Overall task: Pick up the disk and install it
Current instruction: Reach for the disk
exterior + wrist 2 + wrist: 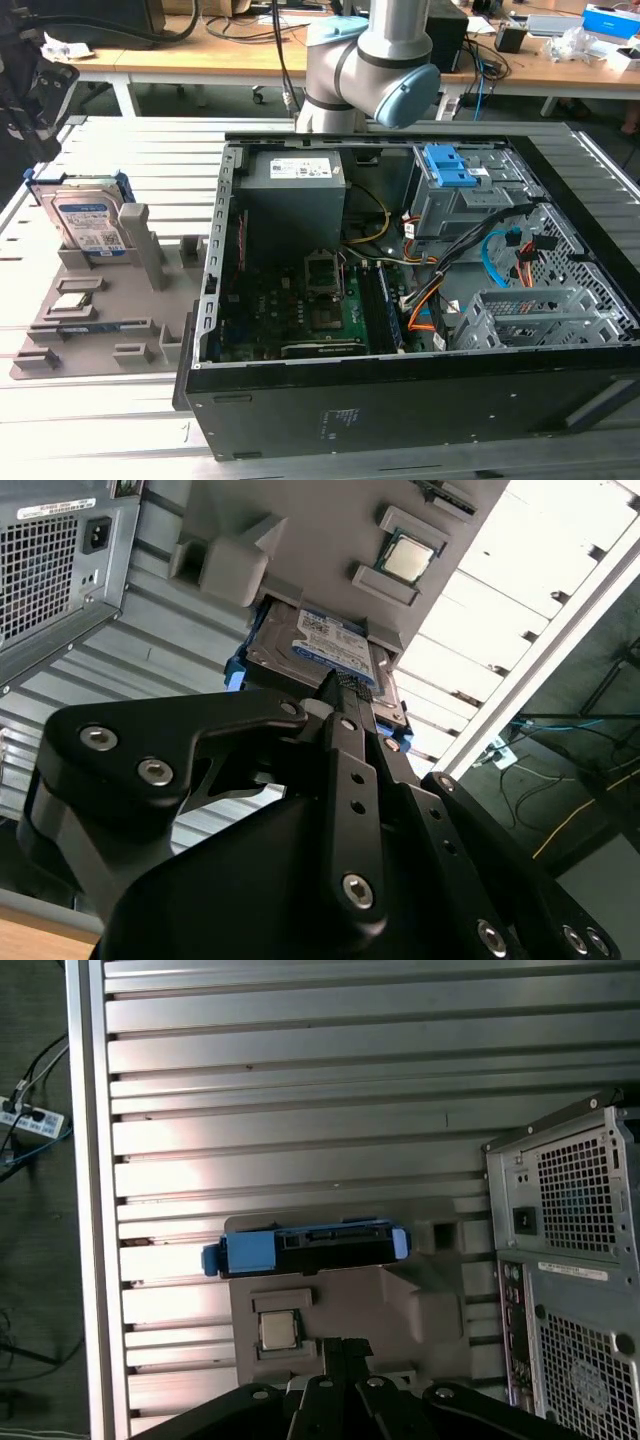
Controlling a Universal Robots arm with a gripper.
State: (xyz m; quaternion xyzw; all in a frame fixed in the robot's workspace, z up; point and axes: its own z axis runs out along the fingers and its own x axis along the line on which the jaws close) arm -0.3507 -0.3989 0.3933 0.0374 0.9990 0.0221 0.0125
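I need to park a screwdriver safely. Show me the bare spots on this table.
Bare slatted table lies behind the grey fixture tray, beside the computer case's wall, and along the near edge before the tray. Crowded: the tray, holding the disk and a processor chip, and the cable-filled case.

The exterior view looks down aslant over the table (130, 150) from the near side of the open computer case (400, 410). The first wrist view faces straight down from higher up. The second wrist view slants in closer past the gripper (335, 685), and both wrist views share the disk (300, 1248) and the case's rear.
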